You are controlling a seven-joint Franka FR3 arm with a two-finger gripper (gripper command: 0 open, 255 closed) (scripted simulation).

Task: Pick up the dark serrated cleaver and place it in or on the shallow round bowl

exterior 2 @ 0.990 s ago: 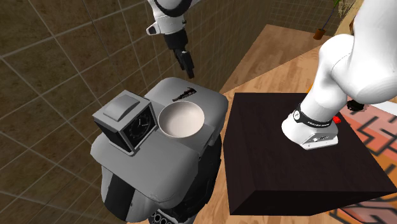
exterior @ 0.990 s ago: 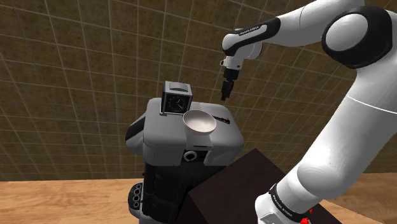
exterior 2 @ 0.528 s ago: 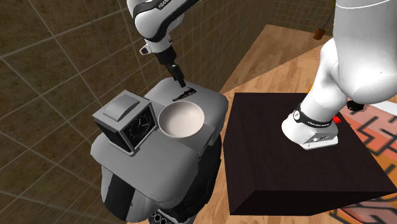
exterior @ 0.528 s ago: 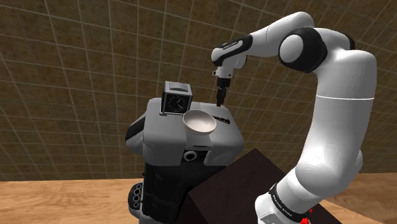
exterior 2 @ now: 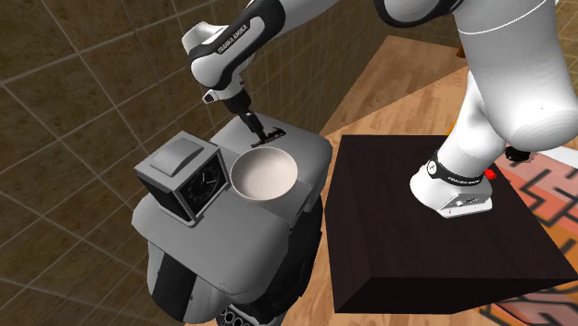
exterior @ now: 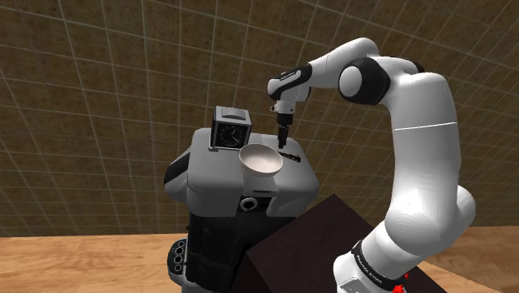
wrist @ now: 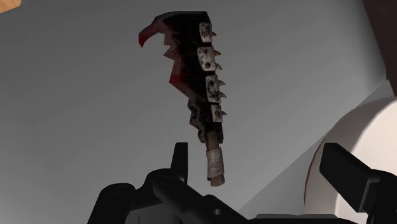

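The dark serrated cleaver (wrist: pixel 194 83) has a red-tinged blade, pale spiked studs and a pale wrapped handle. It lies flat on the grey rounded top (exterior: pixel 218 176), just behind the shallow white bowl (exterior: pixel 260 158). My black gripper (wrist: pixel 262 170) points down over the handle end, open, with fingers (wrist: pixel 180 159) standing wide apart. The handle sits between them, close to one finger, and is not clasped. In the second exterior view the gripper (exterior 2: pixel 255 130) hangs right above the cleaver (exterior 2: pixel 271 139), beside the bowl (exterior 2: pixel 264 173).
A grey box with a dark clock face (exterior 2: pixel 183 176) stands on the same top, beside the bowl. The dark stand (exterior 2: pixel 435 231) holds the arm's base. A tiled brown wall (exterior: pixel 100 91) rises behind, and the floor is wooden (exterior: pixel 83 262).
The arm has swung toward the shoulder view's left and lowered. The gripper has come down from well above the top to just over the cleaver's handle, staying open.
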